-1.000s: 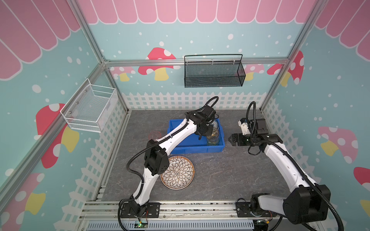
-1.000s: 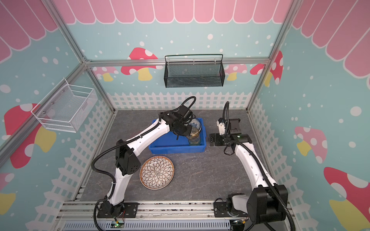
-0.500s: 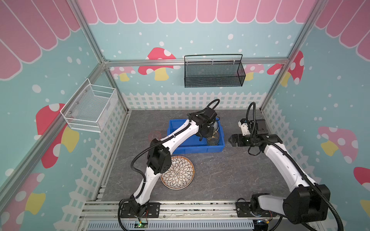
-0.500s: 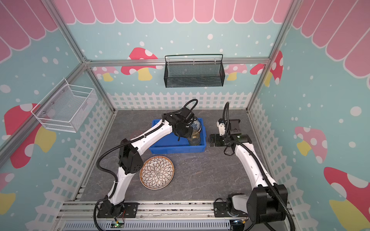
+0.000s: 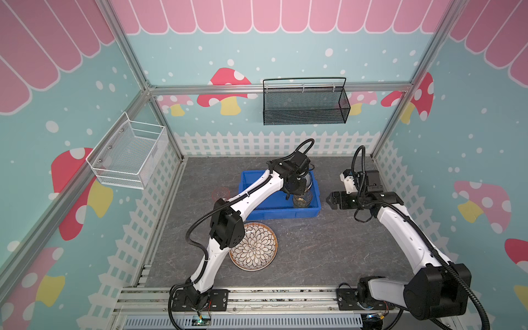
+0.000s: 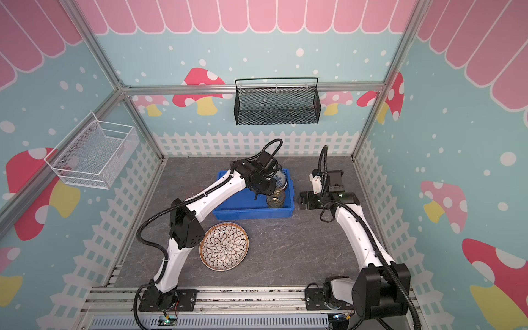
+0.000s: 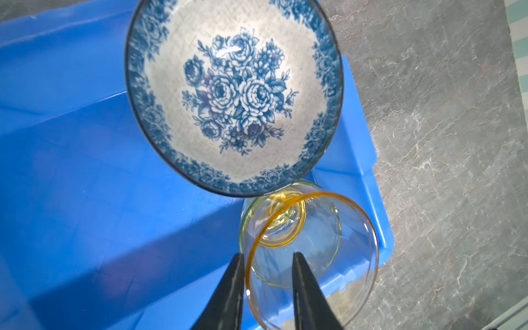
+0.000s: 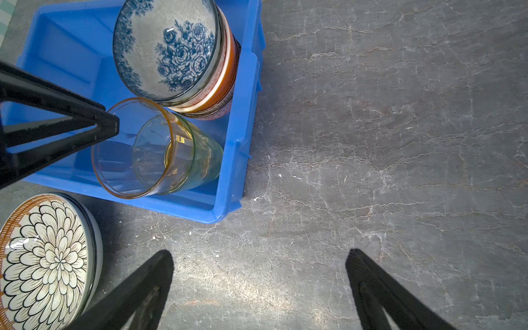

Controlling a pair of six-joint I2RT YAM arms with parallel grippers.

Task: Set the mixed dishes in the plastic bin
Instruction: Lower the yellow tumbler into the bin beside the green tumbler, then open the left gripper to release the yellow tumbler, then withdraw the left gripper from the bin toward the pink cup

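The blue plastic bin (image 5: 280,213) (image 6: 251,213) (image 7: 85,171) (image 8: 245,114) holds a stack of patterned bowls, a blue floral bowl (image 7: 234,94) (image 8: 168,48) on top. Beside the stack an amber cup (image 5: 301,201) (image 6: 275,200) (image 7: 357,257) (image 8: 128,160) sits nested in a green cup (image 8: 205,160). My left gripper (image 5: 291,195) (image 6: 260,195) (image 7: 268,257) straddles the amber cup's rim, its jaws parted wider than the wall. The petal-pattern plate (image 5: 254,247) (image 6: 224,247) (image 8: 45,263) lies on the table in front of the bin. My right gripper (image 5: 328,200) (image 6: 301,200) (image 8: 260,257) hovers open and empty right of the bin.
A pink cup (image 5: 221,194) stands on the table left of the bin, behind my left arm. A black mesh basket (image 5: 305,103) hangs on the back wall and a white wire basket (image 5: 128,155) on the left wall. Grey tabletop (image 8: 400,143) stretches right of the bin.
My left gripper has sunk slightly with the amber cup into the bin, onto the green cup, and its jaws have parted from the rim. The right arm has not moved.
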